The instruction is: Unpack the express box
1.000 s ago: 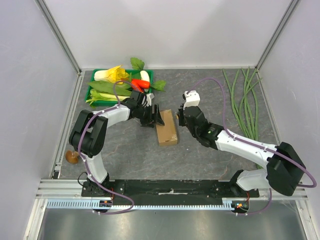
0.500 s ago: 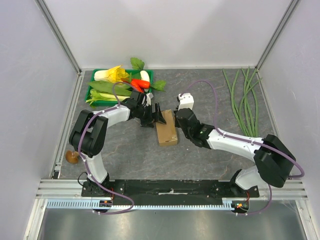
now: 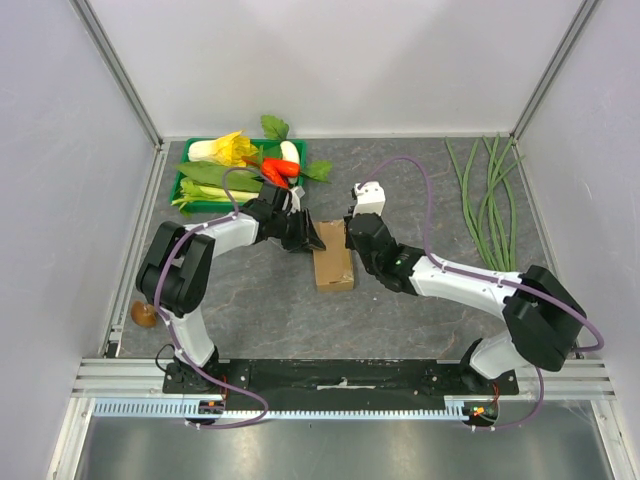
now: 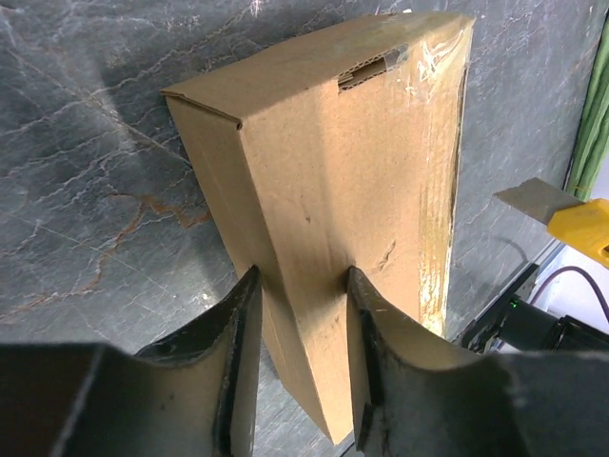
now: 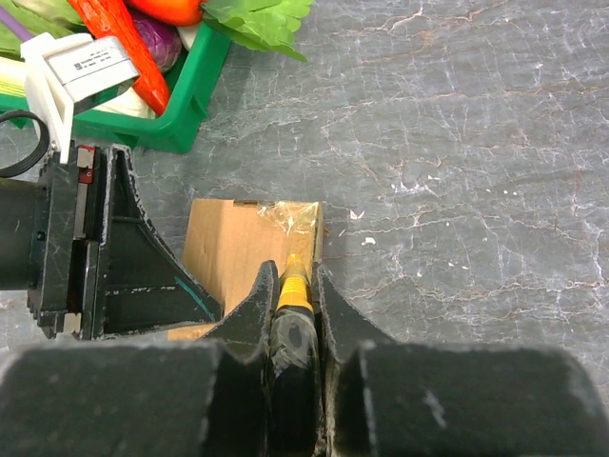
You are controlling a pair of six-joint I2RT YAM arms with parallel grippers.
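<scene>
**Top external view.**
- The express box (image 3: 333, 268), plain brown cardboard, is being kept flat on the grey table (image 3: 260, 300) near its middle. Its long side is running away from the arm bases.
- The left gripper (image 3: 311, 235) is being held at the box's far left corner.
- The right gripper (image 3: 347, 239) is being held at the far right corner, near the left one.
- The green tray (image 3: 180, 190) of vegetables is being kept behind the left arm, apart from the box.
- The long beans (image 3: 490, 205) are being left loose at the table's right side, well apart.

**Left wrist view.**
- One long upper edge of the box is being straddled by the left jaws, which are being held partly apart.
- One finger (image 4: 240, 362) is being pressed against the narrow side face, and the other is being laid on the broad top face.
- The box is being kept closed, and clear tape (image 4: 441, 190) is being shown along its far edge.
- A yellow cutter (image 4: 579, 228) with a bare grey blade is being held just off that taped edge.

**Right wrist view.**
- The cutter is being pinched tight between the right jaws, with its tip being pointed at the taped end of the box.
- Whether the blade is touching the cardboard cannot be told.
- The left gripper's black fingers are being rested over the box's left part.
- A red chilli (image 5: 119, 33) is being shown in the tray corner behind.
</scene>
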